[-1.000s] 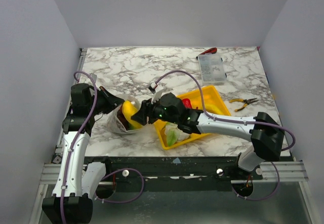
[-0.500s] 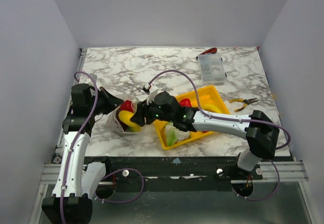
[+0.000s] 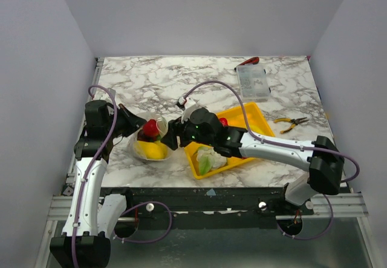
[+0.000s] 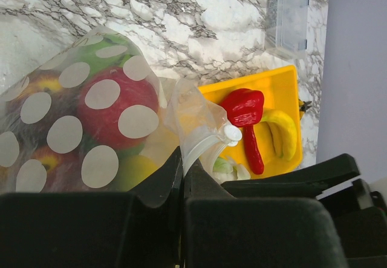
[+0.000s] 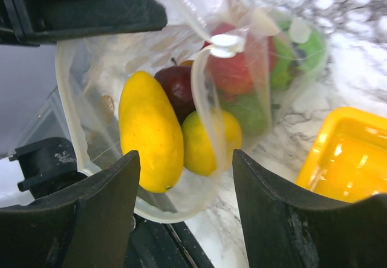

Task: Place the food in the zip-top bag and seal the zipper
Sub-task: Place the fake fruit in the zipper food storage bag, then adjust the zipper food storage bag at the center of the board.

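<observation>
— As the top camera takes in the whole table (image 3: 181,80), what do you count on it?

— One zip-top bag (image 3: 143,153) at the near left and one yellow tray (image 3: 261,118) to its right. Farther back are one clear box (image 3: 252,81), one pair of pliers (image 3: 290,123) and one red-handled tool (image 3: 249,61). The left fingers (image 3: 134,123) meet the bag's left rim and the right fingers (image 3: 170,138) sit at its mouth. The right arm covers part of the tray, so only one cauliflower (image 3: 208,158) and a bit of red pepper (image 3: 222,121) show there.

— And from the left wrist?

— The left fingers are pressed together on the bag's clear film. One zipper (image 4: 208,140) strip curls up just beside them, ending in a white slider (image 4: 231,134). Behind the dotted film, one red piece (image 4: 112,114) and one green piece (image 4: 100,53) are plain, but the rest blur. The tray holds two red pieces and one banana (image 4: 284,135). The cauliflower is mostly cut off by the finger.

— The right wrist?

— The right fingers stand apart with nothing between them, facing the bag's open mouth. Inside I count six pieces of food. There is a long yellow piece (image 5: 150,129), a dark red one, a round yellow-orange one and a red one. The other two are green and too blurred to name. One corner of the tray shows at the right.
</observation>
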Controlling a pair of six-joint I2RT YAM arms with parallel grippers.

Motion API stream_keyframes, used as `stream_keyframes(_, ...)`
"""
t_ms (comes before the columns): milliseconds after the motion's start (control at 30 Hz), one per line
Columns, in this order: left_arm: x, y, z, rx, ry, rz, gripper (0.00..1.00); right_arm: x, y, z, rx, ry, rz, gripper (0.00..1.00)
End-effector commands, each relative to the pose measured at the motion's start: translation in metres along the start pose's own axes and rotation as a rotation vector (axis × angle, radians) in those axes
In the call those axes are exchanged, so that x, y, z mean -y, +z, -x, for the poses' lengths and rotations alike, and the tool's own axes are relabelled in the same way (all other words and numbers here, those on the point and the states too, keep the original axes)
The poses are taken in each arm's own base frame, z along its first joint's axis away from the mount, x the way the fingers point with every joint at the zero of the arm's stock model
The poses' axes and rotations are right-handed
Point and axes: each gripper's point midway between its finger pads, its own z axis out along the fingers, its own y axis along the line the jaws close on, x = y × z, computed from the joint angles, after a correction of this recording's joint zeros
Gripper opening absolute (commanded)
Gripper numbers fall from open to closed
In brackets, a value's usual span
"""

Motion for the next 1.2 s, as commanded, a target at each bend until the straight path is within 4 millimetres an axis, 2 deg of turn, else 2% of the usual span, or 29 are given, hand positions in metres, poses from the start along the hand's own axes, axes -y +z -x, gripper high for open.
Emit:
stream_keyframes(0,0.01,-0.009,0.013,0.047,0.043,-0.01,0.0,0.031,-0.016,-0.007,-0.007,-0.038,-0.146,0.66)
stream_keyframes(67,0.011,-0.009,0.013,0.047,0.044,-0.013,0.0,0.03,-0.011,-0.017,-0.032,-0.027,-0.131,0.66)
stream_keyframes(200,0.012,-0.009,0.014,0.048,0.043,-0.017,0.0,0.014,0.008,-0.037,-0.1,0.022,-0.03,0.64)
stream_keyframes(333,0.009,-0.013,0.016,0.057,0.064,0.003,0.0,0.015,0.021,-0.042,-0.102,0.032,-0.038,0.54)
stream_keyframes(400,0.005,-0.016,0.018,0.072,0.082,0.036,0.0,0.016,0.023,-0.03,-0.077,0.014,-0.06,0.41)
stream_keyframes(467,0.0,-0.021,0.023,0.099,0.102,0.08,0.0,0.013,0.023,-0.011,-0.035,-0.003,-0.068,0.21)
stream_keyframes(533,-0.012,-0.028,0.032,0.142,0.11,0.165,0.0,0.007,0.022,0.014,0.025,-0.005,-0.074,0.05)
stream_keyframes(600,-0.025,-0.035,0.039,0.186,0.109,0.247,0.0,0.006,0.022,0.028,0.049,-0.003,-0.097,0.0)
stream_keyframes(700,-0.035,-0.04,0.044,0.222,0.124,0.306,0.0,0.004,0.023,0.04,0.076,0.022,-0.115,0.0)
stream_keyframes(833,-0.035,-0.029,0.039,0.194,0.159,0.263,0.0,0.01,0.031,0.033,0.064,0.01,-0.132,0.03)
stream_keyframes(967,-0.029,-0.019,0.033,0.162,0.197,0.195,0.0,0.017,0.034,0.025,0.038,-0.015,-0.151,0.23)
stream_keyframes(1167,-0.021,-0.008,0.028,0.12,0.237,0.117,0.0,0.021,0.016,0.033,0.037,-0.066,-0.183,0.56)
